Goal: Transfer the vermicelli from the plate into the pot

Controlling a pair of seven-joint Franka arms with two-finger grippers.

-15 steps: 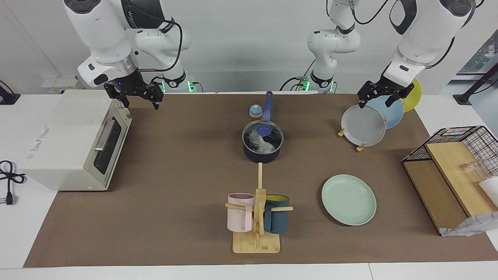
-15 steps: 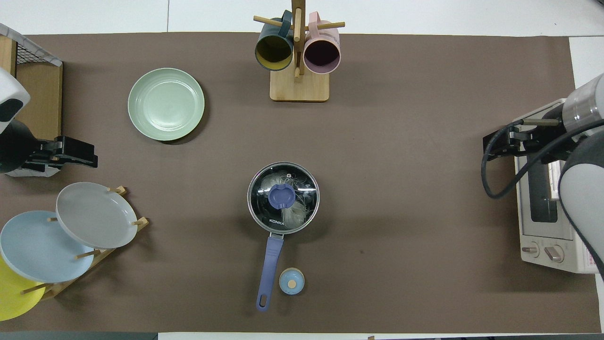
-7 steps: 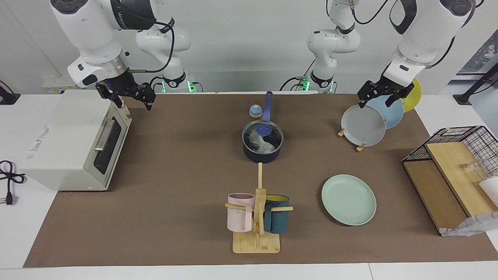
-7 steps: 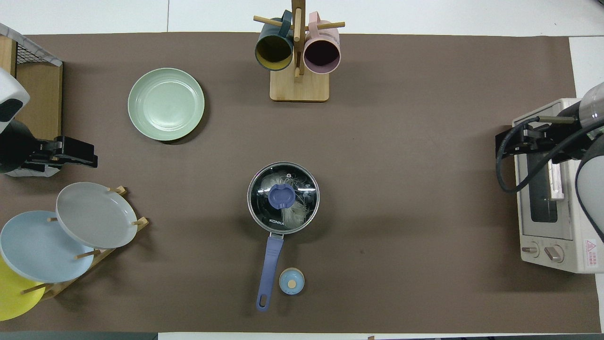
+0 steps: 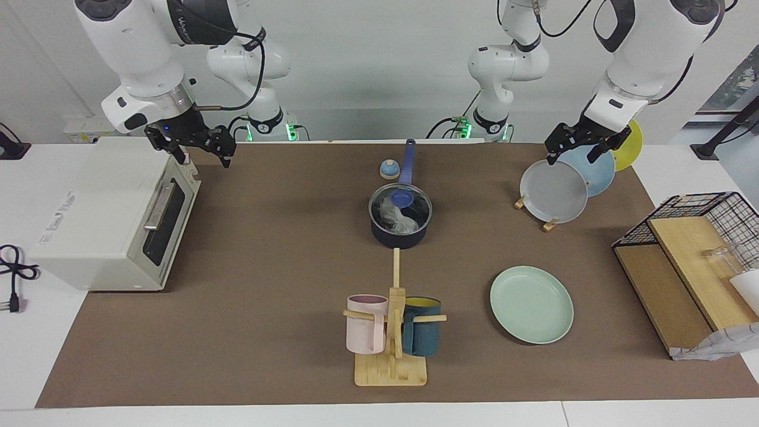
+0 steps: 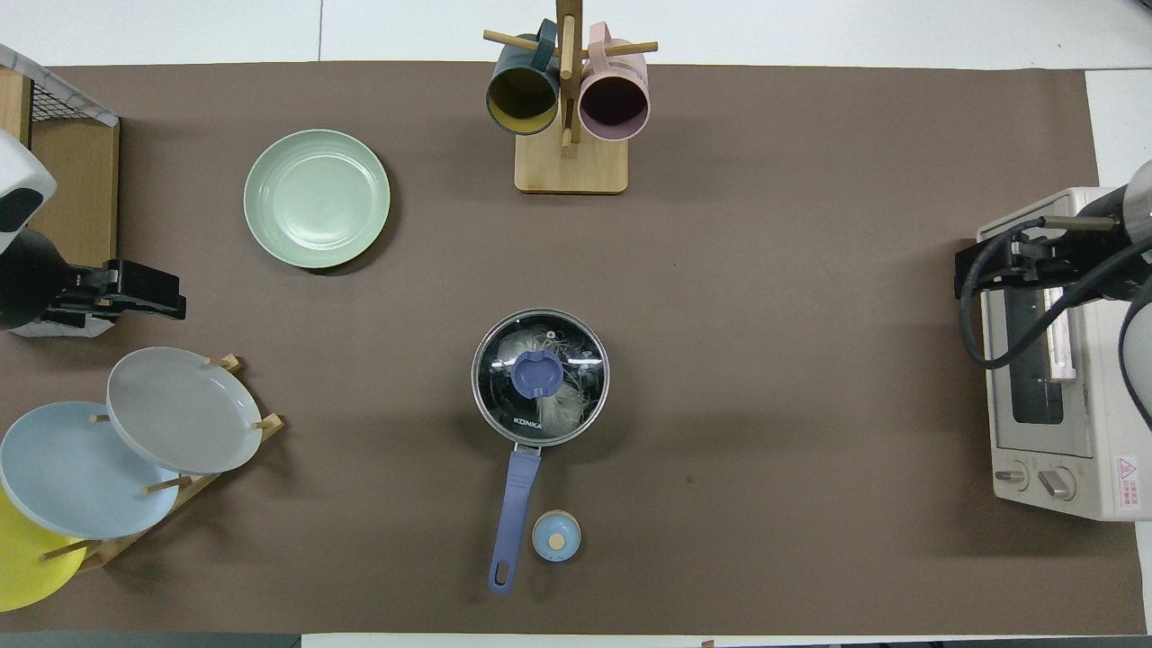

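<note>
The vermicelli (image 6: pixel 560 409) lay inside the pot (image 5: pixel 398 236), visible through the clear glass lid (image 6: pixel 540 376) — a pale, translucent tangle of thin threads, with one denser whitish nest against the wall on the handle side and looser strands curling under the lid's blue knob (image 6: pixel 537 373). The pot was a small, round, dark navy saucepan at the middle of the brown mat (image 6: pixel 765 405); its long blue handle (image 6: pixel 513 517) pointed toward the robots, with a small light blue bell-like item (image 6: pixel 556 535) just beside it.

The plate (image 6: pixel 317 199), pale mint-green with a shallow raised rim, sat bare on the mat, farther from the robots than the pot and toward the left arm's end of the table.

The left gripper (image 5: pixel 580 147) hung with fingers spread over the plate rack (image 6: pixel 193 472) holding grey, light blue and yellow plates — it gripped nothing. The right gripper (image 5: pixel 193 146) hung over the toaster oven (image 5: pixel 112 213) corner, fingers likewise spread and empty.

A mug tree (image 6: pixel 569 117) carried a pink and a dark teal mug.
</note>
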